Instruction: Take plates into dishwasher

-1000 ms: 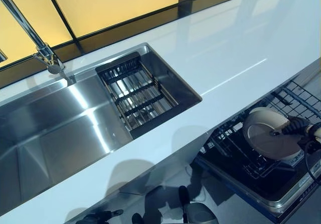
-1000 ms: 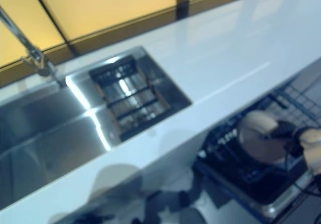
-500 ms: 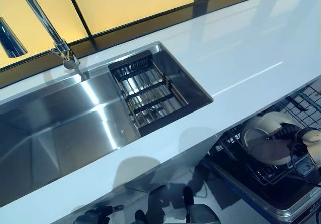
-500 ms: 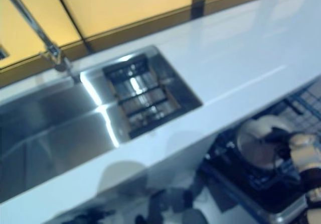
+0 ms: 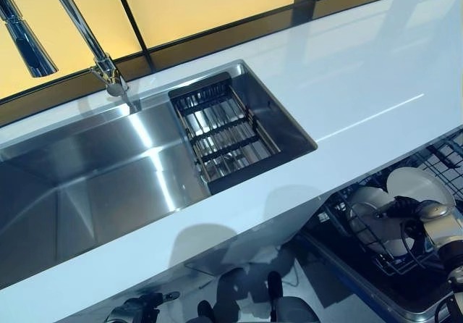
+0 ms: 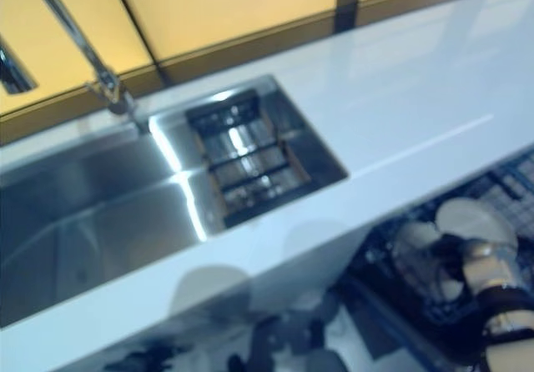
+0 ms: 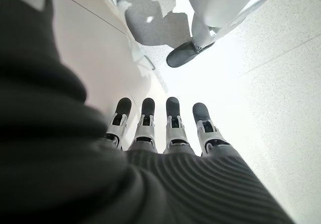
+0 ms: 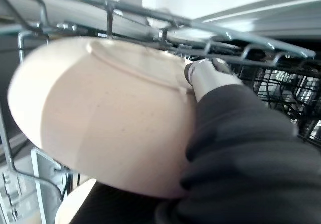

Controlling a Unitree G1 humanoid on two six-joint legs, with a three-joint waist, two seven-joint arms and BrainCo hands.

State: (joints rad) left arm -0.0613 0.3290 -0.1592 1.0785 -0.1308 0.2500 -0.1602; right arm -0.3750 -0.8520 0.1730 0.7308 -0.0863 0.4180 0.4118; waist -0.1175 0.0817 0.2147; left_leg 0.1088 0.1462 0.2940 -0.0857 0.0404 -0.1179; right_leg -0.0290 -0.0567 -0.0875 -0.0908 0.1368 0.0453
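Note:
My right hand (image 5: 434, 225) reaches down into the dishwasher's lower wire rack (image 5: 376, 261) at the lower right. In the right wrist view its thumb (image 8: 208, 78) and fingers are clamped on a cream plate (image 8: 100, 123) that stands on edge between the rack's wires (image 8: 150, 15). From the head, this plate (image 5: 367, 203) shows with the dark fingertips across it. A second cream plate (image 5: 418, 184) stands just behind it. My left hand (image 7: 165, 128) hangs low beside me with straight fingers and holds nothing.
A white counter (image 5: 347, 69) runs across above the open dishwasher. A steel sink (image 5: 87, 185) with a dark draining basket (image 5: 224, 131) and a tall tap (image 5: 87, 40) is at the left. The edge of another plate (image 8: 75, 206) shows lower in the rack.
The camera has turned, so the whole scene has shifted right. My right hand has lowered the plate from above the rack down between its wires.

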